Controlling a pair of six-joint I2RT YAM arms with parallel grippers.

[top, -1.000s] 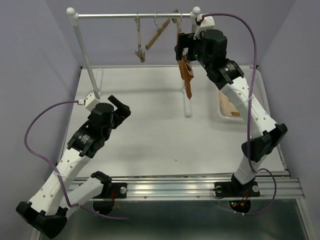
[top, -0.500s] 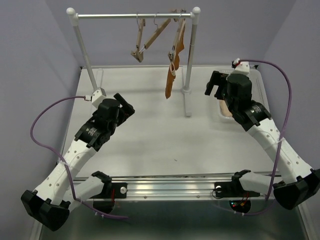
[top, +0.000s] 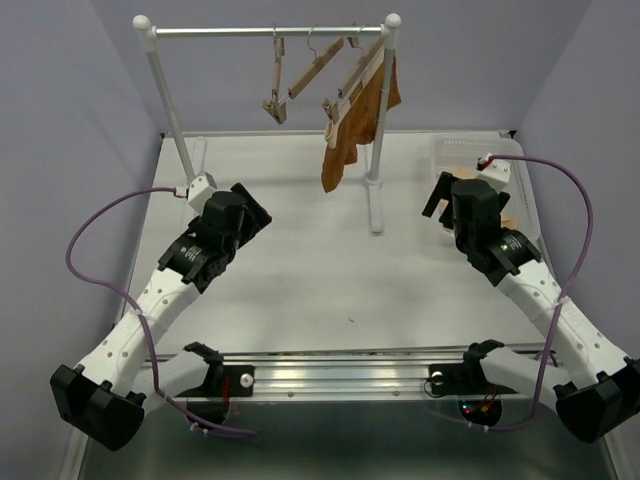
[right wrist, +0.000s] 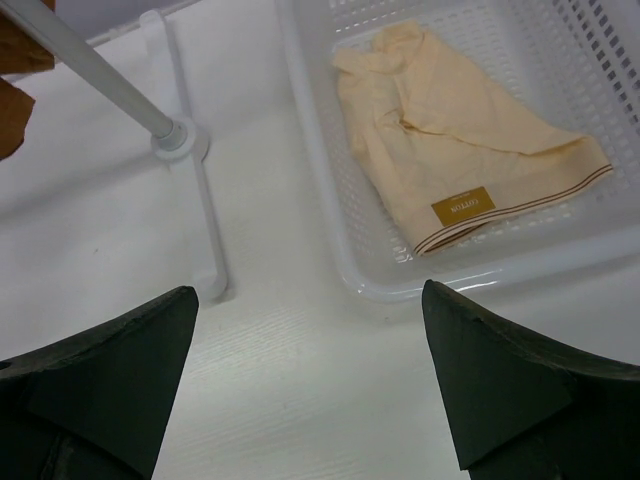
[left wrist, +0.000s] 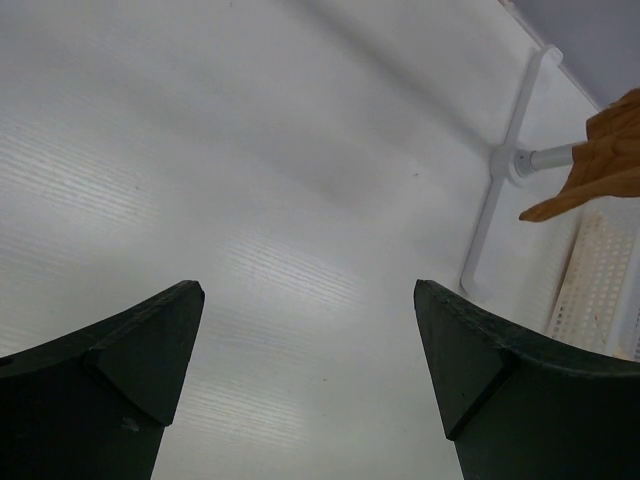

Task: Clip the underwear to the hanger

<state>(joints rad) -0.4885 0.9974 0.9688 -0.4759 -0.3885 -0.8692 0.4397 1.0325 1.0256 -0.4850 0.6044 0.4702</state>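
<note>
Both left fingers (left wrist: 140, 370) and right fingers (right wrist: 100, 370) gape empty above the bench (top: 300, 280); the underwear (top: 350, 145), soft, light, floppy, hangs from the hanger (top: 342, 95) on the rail (top: 220, 32), probably best pinched at its waistband

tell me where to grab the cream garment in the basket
Probably pinch the raised wrinkle near the middle of the cream garment, coming straight down: it lies flat and folded in the basket, whose walls block a sideways approach. The open right gripper is nearest.
</note>
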